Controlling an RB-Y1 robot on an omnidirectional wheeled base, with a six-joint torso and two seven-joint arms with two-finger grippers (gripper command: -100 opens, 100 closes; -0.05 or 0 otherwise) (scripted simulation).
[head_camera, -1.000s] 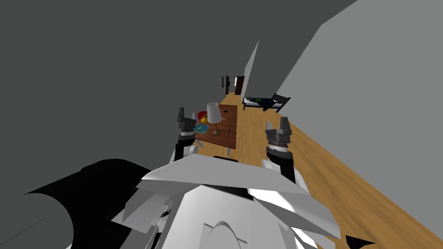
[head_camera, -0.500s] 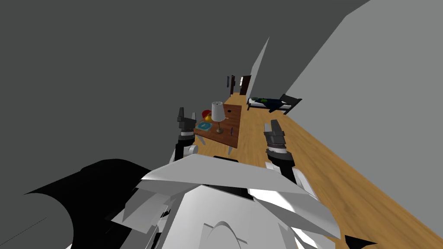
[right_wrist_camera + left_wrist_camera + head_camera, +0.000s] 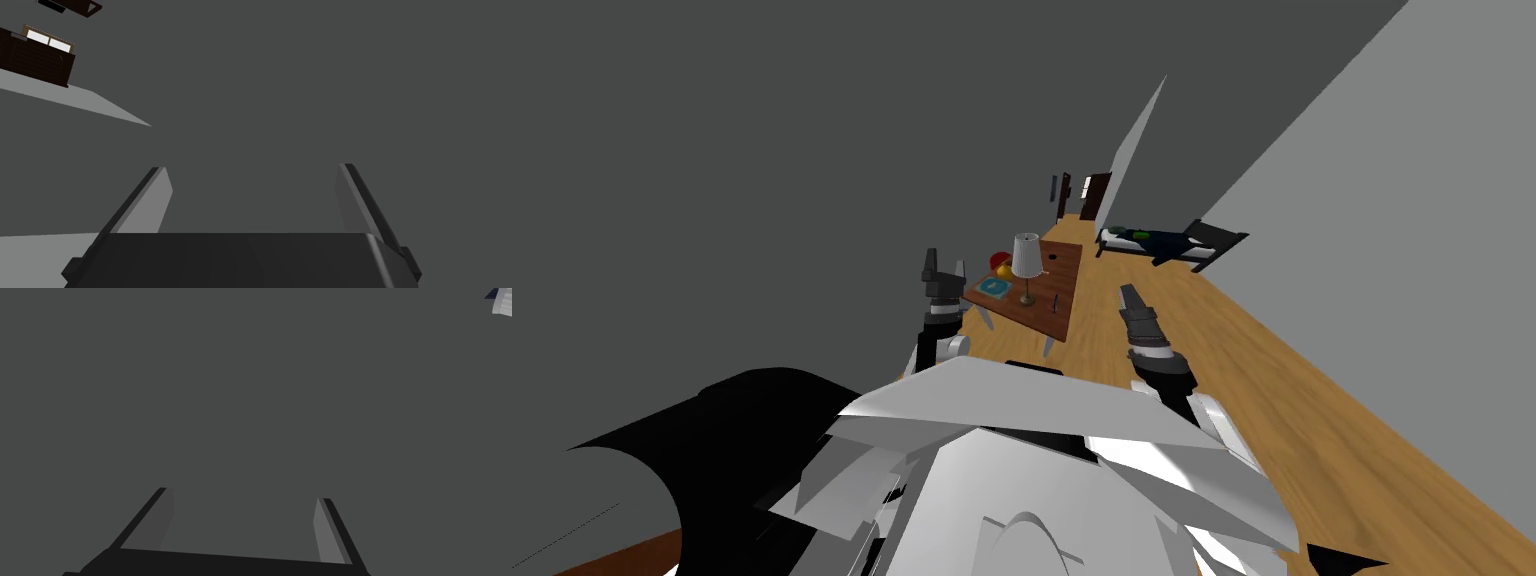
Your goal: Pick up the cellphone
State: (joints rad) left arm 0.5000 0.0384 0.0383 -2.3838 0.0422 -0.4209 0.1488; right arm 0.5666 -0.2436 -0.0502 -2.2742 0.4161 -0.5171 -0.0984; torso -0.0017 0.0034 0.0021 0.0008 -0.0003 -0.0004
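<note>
A brown wooden table [image 3: 1062,278] stands ahead on the floor, some way beyond both hands. On it are a white-shaded lamp [image 3: 1026,257], a teal book [image 3: 993,287], red and yellow things [image 3: 1002,267], a thin dark thing [image 3: 1053,300] and a small dark thing [image 3: 1052,257] on the far part; which one is the cellphone is too small to tell. My left gripper [image 3: 944,262] [image 3: 242,495] is raised near the table's left corner, open and empty. My right gripper [image 3: 1129,295] [image 3: 252,168] is held up right of the table, open and empty.
A grey wall runs along the right side of a wooden floor [image 3: 1232,380]. A dark bed [image 3: 1167,243] stands at the back right, and dark doors [image 3: 1095,195] close the far end. A black area [image 3: 712,420] lies at the lower left.
The whole head view has swung, so the table and bed sit further right: I have turned. My right hand has rolled and tipped inward; the left has kept its pose.
</note>
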